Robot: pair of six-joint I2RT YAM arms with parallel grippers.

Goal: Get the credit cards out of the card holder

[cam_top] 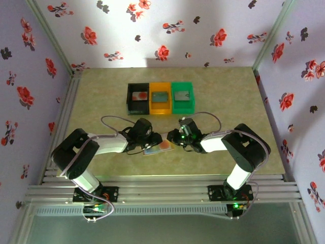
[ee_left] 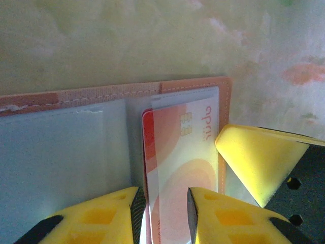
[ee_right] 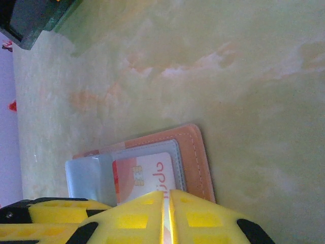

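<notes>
Where the card holder (ee_right: pixel 195 162) lies open, an orange-white credit card (ee_left: pixel 183 152) shows in its clear sleeve; left pincer (ee_left: pixel 163 203) parted, right pincer (ee_right: pixel 166 203) clenched.

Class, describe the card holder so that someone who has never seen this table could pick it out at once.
On the mottled table, look nearer than the row of three coloured bins. The card holder lies open and flat there. Unlike the bins, it is a thin pinkish-tan wallet, with a red-and-white card in one pocket.
</notes>
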